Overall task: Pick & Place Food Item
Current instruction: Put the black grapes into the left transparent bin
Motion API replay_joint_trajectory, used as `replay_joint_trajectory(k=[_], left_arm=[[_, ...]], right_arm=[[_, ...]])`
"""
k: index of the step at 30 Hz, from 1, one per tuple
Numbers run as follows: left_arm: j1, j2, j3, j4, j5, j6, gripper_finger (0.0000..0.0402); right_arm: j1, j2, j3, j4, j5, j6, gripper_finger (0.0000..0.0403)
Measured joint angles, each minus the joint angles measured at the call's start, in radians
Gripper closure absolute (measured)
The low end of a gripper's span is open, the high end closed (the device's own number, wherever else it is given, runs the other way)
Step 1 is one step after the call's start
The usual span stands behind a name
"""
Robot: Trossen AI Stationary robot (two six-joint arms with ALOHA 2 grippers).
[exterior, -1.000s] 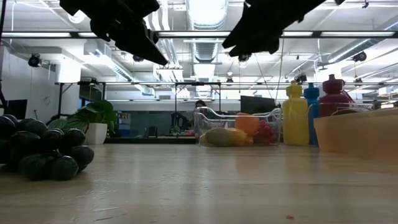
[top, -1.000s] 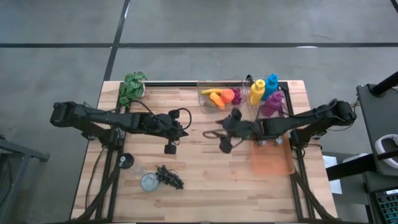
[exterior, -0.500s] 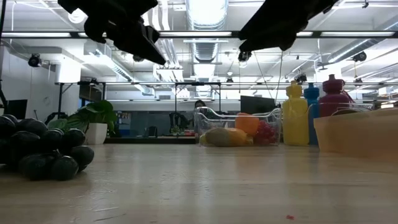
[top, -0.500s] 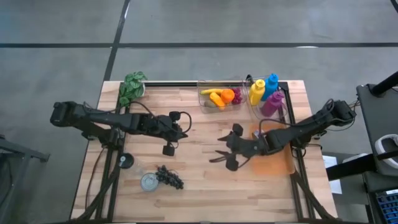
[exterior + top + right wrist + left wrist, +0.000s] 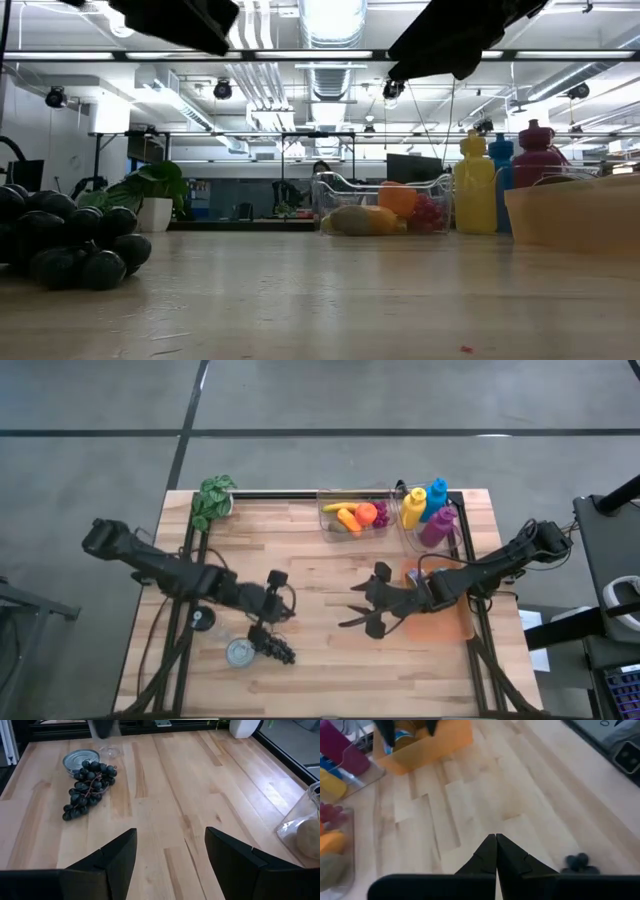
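Observation:
A bunch of dark grapes [image 5: 275,648] lies on the wooden table near its front left, beside a tin can [image 5: 240,652]. It also shows in the right wrist view [image 5: 87,787] and the low view [image 5: 70,240]. My left gripper [image 5: 285,610] is shut and empty, above the table just beyond the grapes; its fingers point toward the table's right [image 5: 496,839]. My right gripper [image 5: 350,605] is open and empty at mid-table, left of an orange bin [image 5: 437,618]; its fingers point toward the grapes [image 5: 170,837].
A clear bin of fruit [image 5: 352,518] and a clear bin of coloured bottles [image 5: 425,510] stand at the far edge. A potted plant [image 5: 213,500] is at the far left corner. A clear glass stands beyond and left of the can.
My left gripper has gone toward the table's near edge, toward the grapes. My right gripper has gone toward the near edge, away from the fruit bin, and has then nearly stopped. The grapes have not moved.

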State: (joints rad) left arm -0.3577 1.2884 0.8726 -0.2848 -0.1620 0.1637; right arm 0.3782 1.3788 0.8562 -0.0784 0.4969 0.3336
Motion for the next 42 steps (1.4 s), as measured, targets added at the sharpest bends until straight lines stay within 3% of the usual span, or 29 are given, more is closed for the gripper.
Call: replay_joint_trajectory(k=[7, 16, 32, 42], left_arm=[[-0.163, 0.000, 0.000, -0.009, -0.099, -0.138, 0.0399], [-0.266, 0.000, 0.000, -0.009, -0.108, -0.217, 0.0399], [-0.285, 0.000, -0.001, -0.013, -0.107, -0.194, 0.0398], [-0.284, 0.000, -0.002, 0.007, -0.107, -0.216, 0.0345]], right_arm=[[0.008, 0.000, -0.002, 0.000, 0.000, 0.004, 0.0175], [0.042, 0.000, -0.014, 0.000, -0.001, 0.007, 0.0175], [0.058, 0.000, -0.015, 0.001, -0.002, 0.007, 0.0160], [0.058, 0.000, -0.015, 0.002, -0.001, 0.007, 0.0172]])
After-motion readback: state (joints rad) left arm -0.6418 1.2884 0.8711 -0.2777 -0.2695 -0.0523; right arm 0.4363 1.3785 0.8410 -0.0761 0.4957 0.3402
